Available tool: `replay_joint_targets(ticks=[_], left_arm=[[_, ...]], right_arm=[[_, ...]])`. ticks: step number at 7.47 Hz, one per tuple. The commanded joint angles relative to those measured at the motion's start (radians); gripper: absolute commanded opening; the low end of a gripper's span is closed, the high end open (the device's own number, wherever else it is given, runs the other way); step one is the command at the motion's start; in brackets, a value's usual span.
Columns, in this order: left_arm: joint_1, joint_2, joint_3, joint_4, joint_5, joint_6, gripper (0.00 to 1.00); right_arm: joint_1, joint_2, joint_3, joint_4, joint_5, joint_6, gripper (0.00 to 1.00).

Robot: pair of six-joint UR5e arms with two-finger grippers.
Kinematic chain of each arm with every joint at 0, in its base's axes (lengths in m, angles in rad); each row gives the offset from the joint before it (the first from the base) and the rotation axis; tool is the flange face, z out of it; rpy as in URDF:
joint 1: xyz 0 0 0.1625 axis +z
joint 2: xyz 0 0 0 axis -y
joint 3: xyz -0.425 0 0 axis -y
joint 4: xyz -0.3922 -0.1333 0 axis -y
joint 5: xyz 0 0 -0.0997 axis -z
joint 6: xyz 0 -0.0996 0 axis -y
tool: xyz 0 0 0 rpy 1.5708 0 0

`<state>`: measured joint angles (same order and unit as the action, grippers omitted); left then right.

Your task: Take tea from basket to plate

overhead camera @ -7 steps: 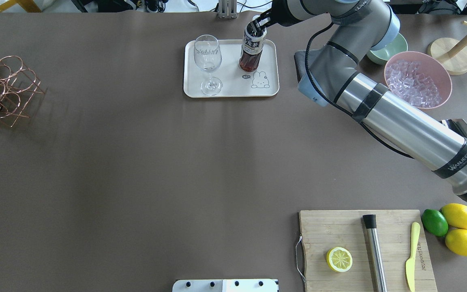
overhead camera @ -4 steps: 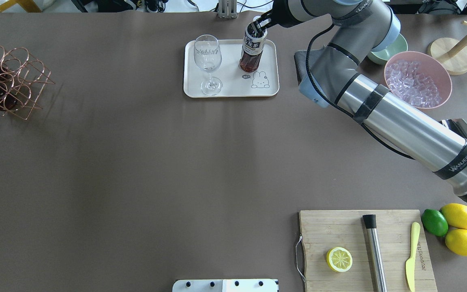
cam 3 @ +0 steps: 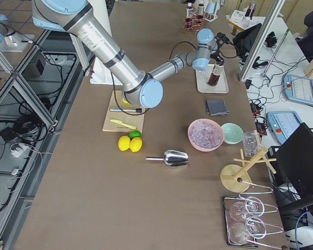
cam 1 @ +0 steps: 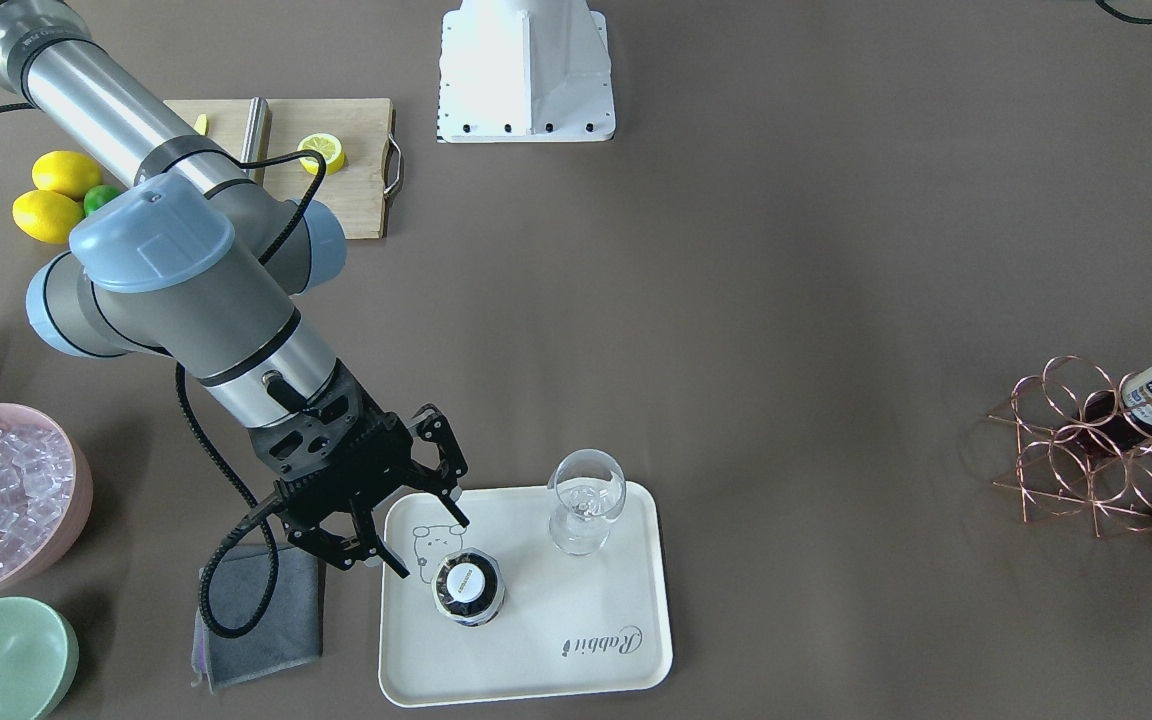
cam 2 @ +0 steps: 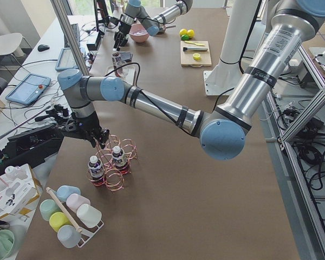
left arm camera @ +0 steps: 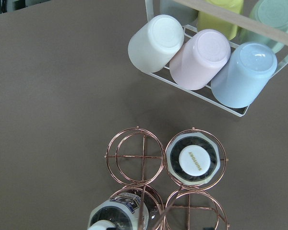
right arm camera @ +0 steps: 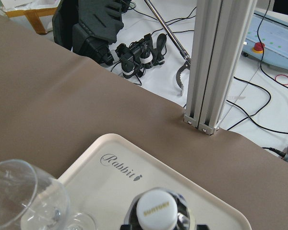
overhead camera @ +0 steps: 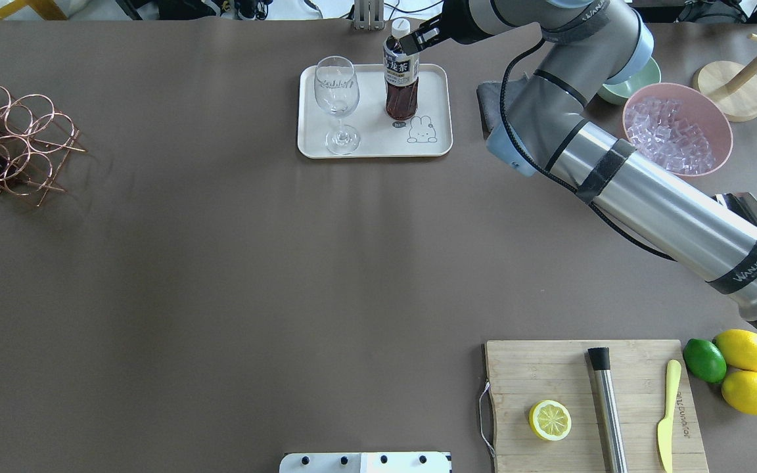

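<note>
A tea bottle (overhead camera: 401, 85) with dark drink and a white cap (cam 1: 469, 588) stands upright on the cream plate (overhead camera: 313, 141), beside the bear drawing. My right gripper (cam 1: 431, 545) is open, its fingers just beside the cap and apart from it. In the right wrist view the cap (right arm camera: 156, 209) sits at the bottom edge. The copper wire basket (overhead camera: 17, 141) stands at the table's far left with two more tea bottles (left arm camera: 196, 159) in its rings. My left gripper (cam 2: 97, 138) hovers over the basket's handle; it is partly open.
An empty wine glass (overhead camera: 337, 98) shares the plate. A pink bowl of ice (overhead camera: 677, 128), a green bowl (overhead camera: 635, 75) and a grey cloth (cam 1: 256, 610) lie to the right. A cutting board (overhead camera: 589, 407) is near the front. A rack of cups (left arm camera: 206, 52) is beside the basket.
My right gripper has let go of the tea and drawn back to the right, baring its cap. The bottle now stands straighter. The basket has shifted and rocked at the left edge.
</note>
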<state>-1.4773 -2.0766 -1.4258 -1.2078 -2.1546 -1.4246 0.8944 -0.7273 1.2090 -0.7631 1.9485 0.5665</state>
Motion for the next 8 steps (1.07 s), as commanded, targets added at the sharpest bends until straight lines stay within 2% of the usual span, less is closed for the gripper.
replay_joint_targets(ticks=[1,2,4,6,8], left_arm=[[0.000,0.007,-0.039,0.002,0.001,-0.060,0.97],[0.000,0.019,-0.086,0.025,-0.002,-0.094,0.97],[-0.003,0.077,-0.287,0.141,-0.011,-0.105,0.97],[-0.008,0.096,-0.370,0.183,-0.086,-0.154,0.97],[-0.015,0.200,-0.468,0.179,-0.110,-0.140,0.97]], right_arm=[[0.000,-0.004,0.015,-0.004,0.003,0.009,1.00],[0.000,-0.004,0.020,-0.005,0.003,0.009,1.00],[0.000,-0.007,0.055,-0.033,0.004,0.016,1.00],[0.014,-0.015,0.113,-0.086,0.024,0.013,1.00],[0.066,-0.053,0.241,-0.215,0.091,0.003,1.00]])
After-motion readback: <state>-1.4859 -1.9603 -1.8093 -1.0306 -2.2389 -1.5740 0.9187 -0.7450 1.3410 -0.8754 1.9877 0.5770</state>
